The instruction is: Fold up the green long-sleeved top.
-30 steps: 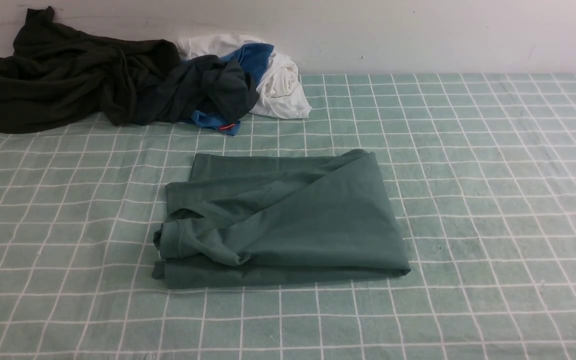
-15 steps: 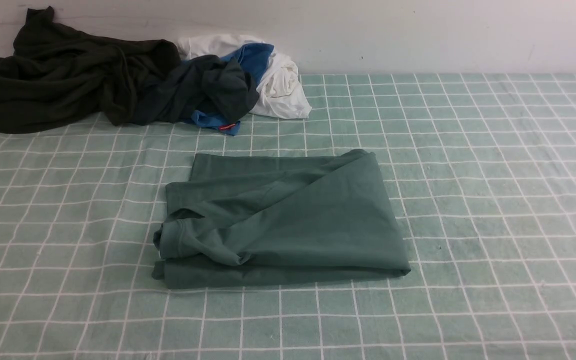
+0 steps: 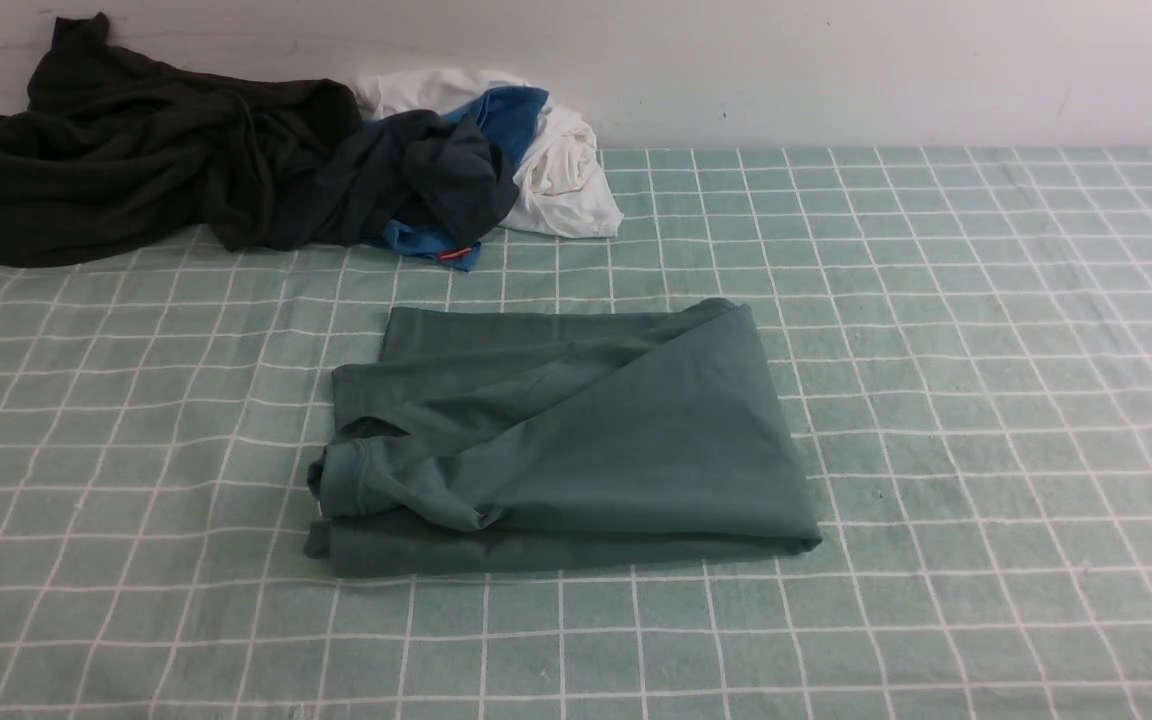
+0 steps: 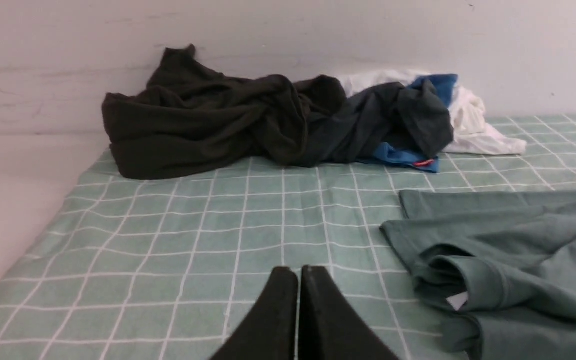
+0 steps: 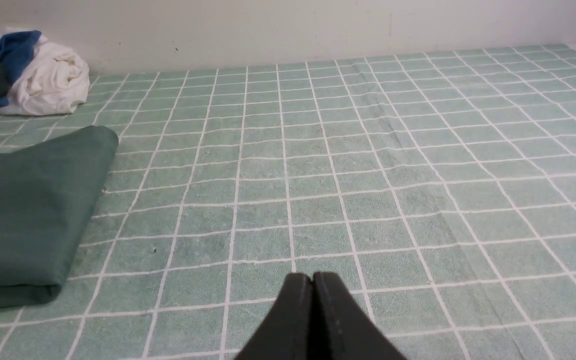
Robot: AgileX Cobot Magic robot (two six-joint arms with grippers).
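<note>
Lying beside left hand (image 4: 298, 272): top (image 4: 518, 260)

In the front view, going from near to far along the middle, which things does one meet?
Checked cloth → green top → white garment → wall.

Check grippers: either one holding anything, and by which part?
Nothing held. Left gripper and right gripper are both shut on air, clear of the folded green long-sleeved top on the checked cloth.
</note>
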